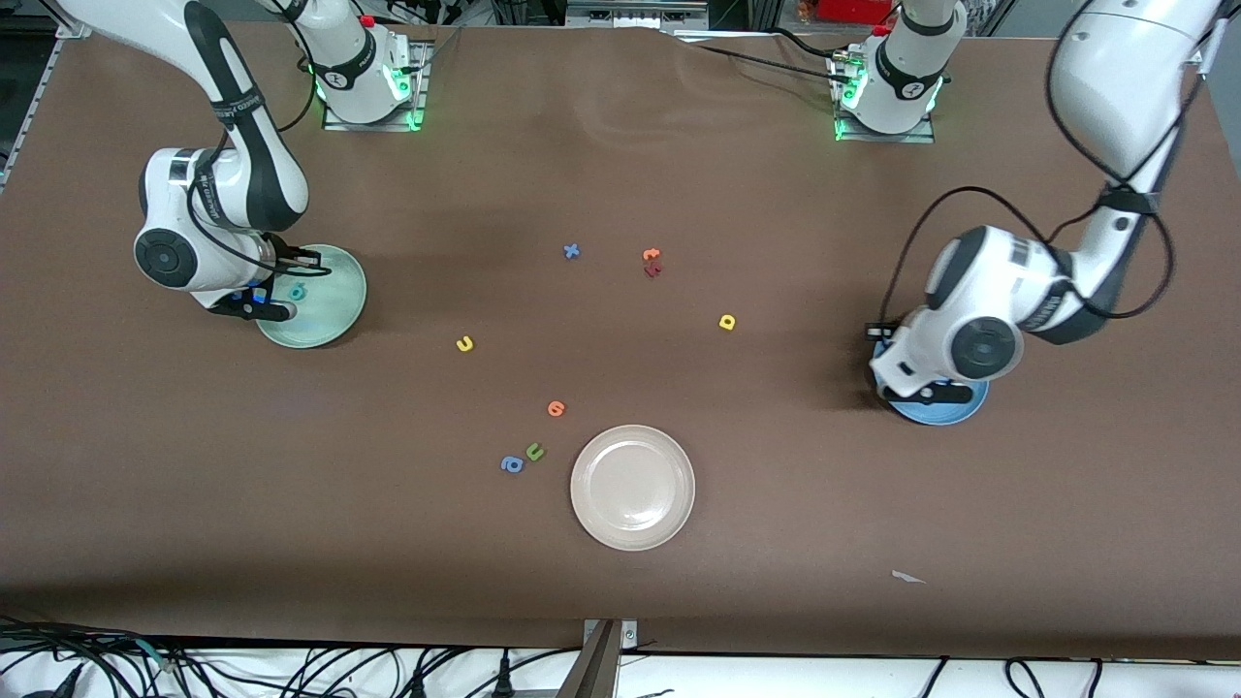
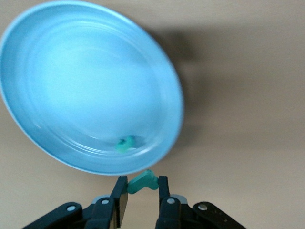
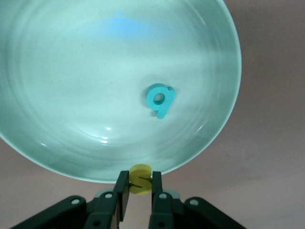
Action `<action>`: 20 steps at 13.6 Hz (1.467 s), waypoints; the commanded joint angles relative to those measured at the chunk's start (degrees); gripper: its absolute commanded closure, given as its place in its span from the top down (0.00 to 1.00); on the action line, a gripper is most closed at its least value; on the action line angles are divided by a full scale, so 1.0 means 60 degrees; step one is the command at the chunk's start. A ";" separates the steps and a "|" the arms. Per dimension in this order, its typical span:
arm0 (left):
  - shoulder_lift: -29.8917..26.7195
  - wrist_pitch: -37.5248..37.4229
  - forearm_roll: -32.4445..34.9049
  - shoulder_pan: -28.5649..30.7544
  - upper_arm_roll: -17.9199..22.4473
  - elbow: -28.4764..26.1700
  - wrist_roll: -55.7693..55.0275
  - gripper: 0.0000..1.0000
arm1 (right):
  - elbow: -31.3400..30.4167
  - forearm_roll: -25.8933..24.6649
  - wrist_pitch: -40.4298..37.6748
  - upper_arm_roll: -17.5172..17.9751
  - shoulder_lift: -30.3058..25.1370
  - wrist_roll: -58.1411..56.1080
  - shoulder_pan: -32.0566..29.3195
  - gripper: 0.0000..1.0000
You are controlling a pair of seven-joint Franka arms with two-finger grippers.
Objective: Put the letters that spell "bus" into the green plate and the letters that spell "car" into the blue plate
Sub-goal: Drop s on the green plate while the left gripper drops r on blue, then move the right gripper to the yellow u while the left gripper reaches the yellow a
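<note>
Right now both drops are due: the right claw (image 3: 140, 191) pinches the yellow "s" (image 3: 140, 179) over the green plate (image 3: 57, 157) rim, teal "b" (image 3: 160, 99) below; the left claw (image 2: 143, 200) pinches a teal letter (image 2: 143, 182) by the blue plate (image 2: 57, 152); each should spread.

foam letters, and printed text on the arms' dark bands

Right pincer (image 3: 141, 187) clamped on a small piece, left pincer (image 2: 143, 191) likewise clamped, both arms bent low
</note>
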 commanded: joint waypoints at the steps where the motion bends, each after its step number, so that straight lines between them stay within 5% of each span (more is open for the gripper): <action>1: 0.0517 0.0524 0.0441 0.0438 -0.0092 0.0225 0.0792 0.26 | -0.0085 -0.0036 0.0106 -0.0073 -0.0012 -0.0183 0.0068 0.84; 2: 0.0707 0.0907 0.0615 0.0439 -0.0019 0.0225 0.0778 0.64 | -0.0071 -0.0022 0.0048 -0.0073 -0.0085 -0.0169 0.0068 0.96; 3: 0.0782 0.0954 0.0849 0.0439 -0.0004 0.0225 0.0778 1.00 | -0.0027 0.0022 -0.0040 -0.0073 -0.0259 -0.0096 0.0068 0.98; 6: 0.0724 0.0984 0.0676 0.0352 -0.0091 0.0239 0.0138 1.00 | 0.0498 0.0328 -0.0128 0.0407 -0.0539 0.0240 0.0127 0.99; 11: 0.0666 0.2211 -0.0583 -0.1082 -0.0325 0.0050 -0.3594 1.00 | 0.1568 0.0857 0.0061 0.1463 -0.0335 0.1088 0.0273 0.98; 13: 0.0651 0.2739 -0.0599 -0.1099 -0.0981 -0.0155 -0.4870 1.00 | 0.2124 0.0872 0.0062 0.1800 0.0059 0.1936 0.0303 0.98; 17: -0.0065 0.5765 -0.0483 -0.1099 -0.1497 -0.2172 -0.7097 1.00 | 0.2813 0.0872 0.0660 0.2358 0.1128 0.4776 0.0872 0.98; 20: -0.0170 0.6374 -0.0438 -0.1580 -0.1541 -0.2690 -0.8110 1.00 | 0.3195 0.0872 0.1364 0.2373 0.1788 0.6447 0.1181 0.98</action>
